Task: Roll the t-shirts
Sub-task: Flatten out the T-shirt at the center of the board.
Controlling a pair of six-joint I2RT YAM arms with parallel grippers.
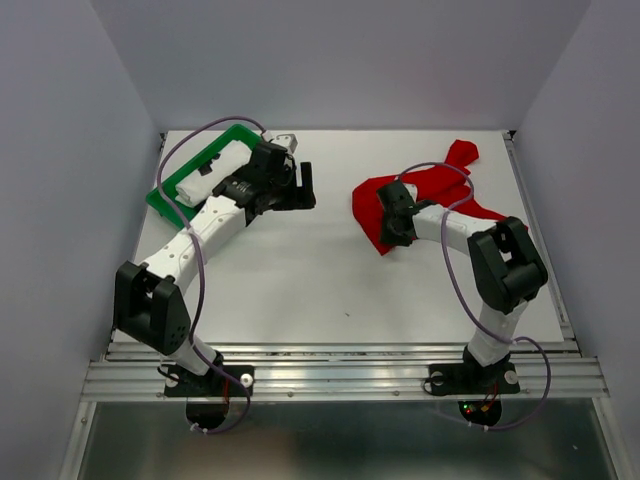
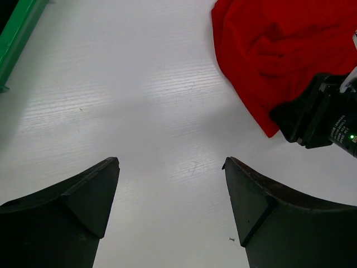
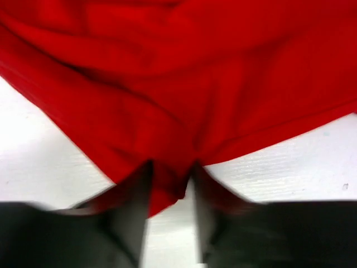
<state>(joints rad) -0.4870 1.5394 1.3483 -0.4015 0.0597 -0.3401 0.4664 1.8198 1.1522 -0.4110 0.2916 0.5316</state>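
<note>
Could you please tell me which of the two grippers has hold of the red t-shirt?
The right gripper: it is shut on the edge of the red t-shirt. The left gripper hangs open above the table, touching no cloth.

I work over a white table (image 1: pixel 300 290) whose glossy top throws back soft patches of light. Plain pale grey walls (image 1: pixel 340 60) rise behind the table and at both its sides. A ribbed metal rail (image 1: pixel 340 378) runs along its near edge.

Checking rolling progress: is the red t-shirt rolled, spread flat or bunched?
Bunched: the plain red cloth t-shirt lies crumpled in uneven folds, not rolled.
</note>
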